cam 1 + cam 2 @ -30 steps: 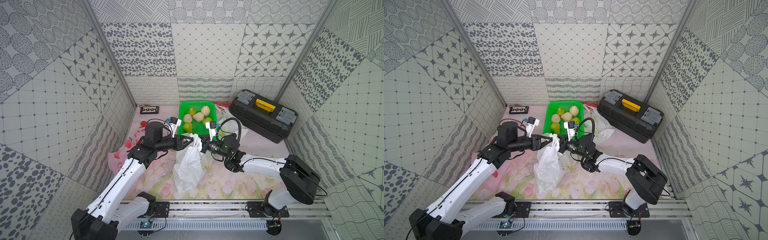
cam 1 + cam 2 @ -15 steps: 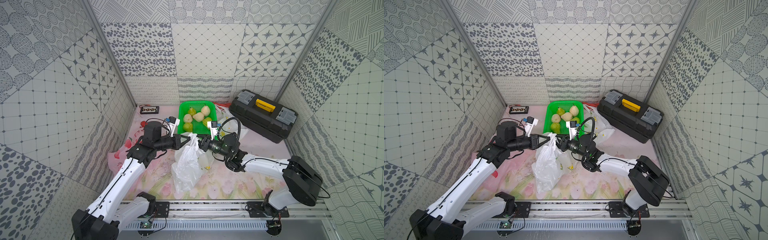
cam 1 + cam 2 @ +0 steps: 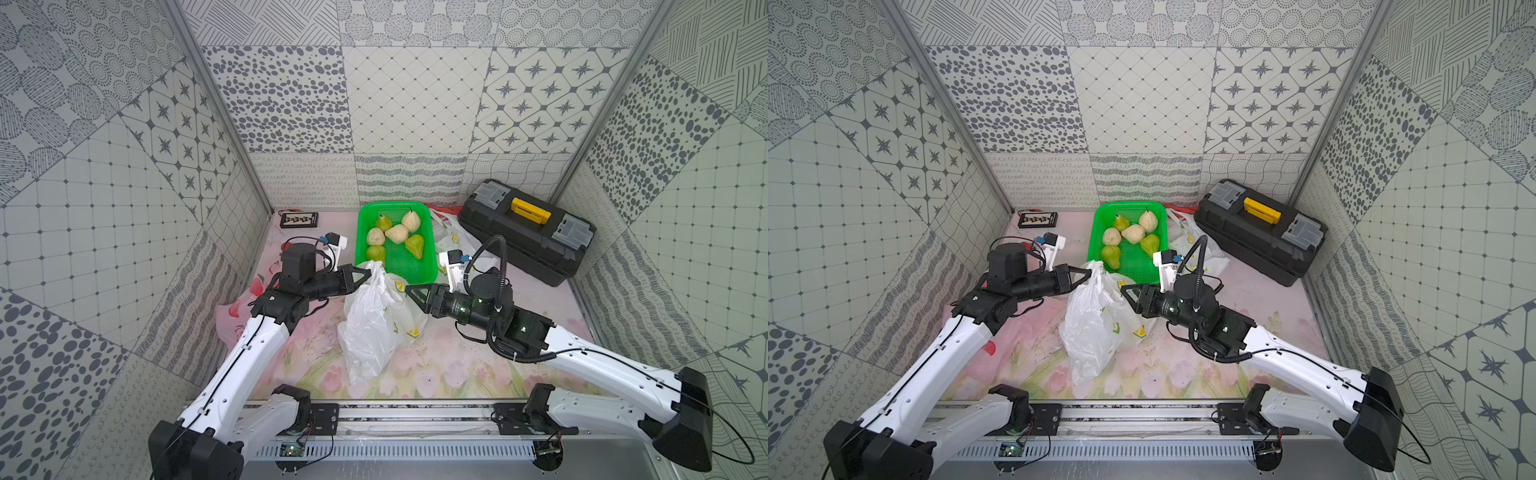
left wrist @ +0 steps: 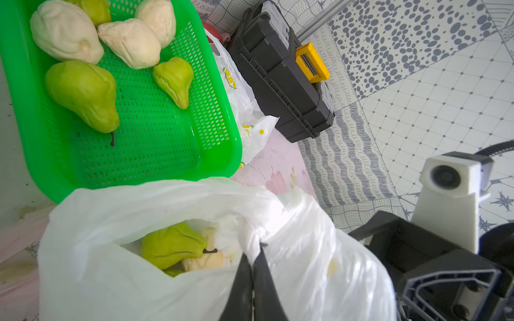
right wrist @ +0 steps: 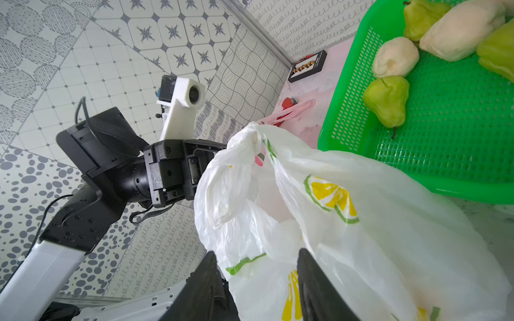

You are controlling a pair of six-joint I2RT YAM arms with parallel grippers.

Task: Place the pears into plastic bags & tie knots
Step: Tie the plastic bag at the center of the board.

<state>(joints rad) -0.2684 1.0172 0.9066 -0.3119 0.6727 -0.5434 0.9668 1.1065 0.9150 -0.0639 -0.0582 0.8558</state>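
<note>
Left gripper jaws now pinch shut on the gathered top of the lemon-print bag, which stands just before the green basket with pears inside; right gripper, clamped there a second ago, now has its jaws apart and has withdrawn; handover judged complete, knot outstanding.

The middle is blocked by the lemon-print bag (green basket just behind); open worktop is found at the front right.
</note>
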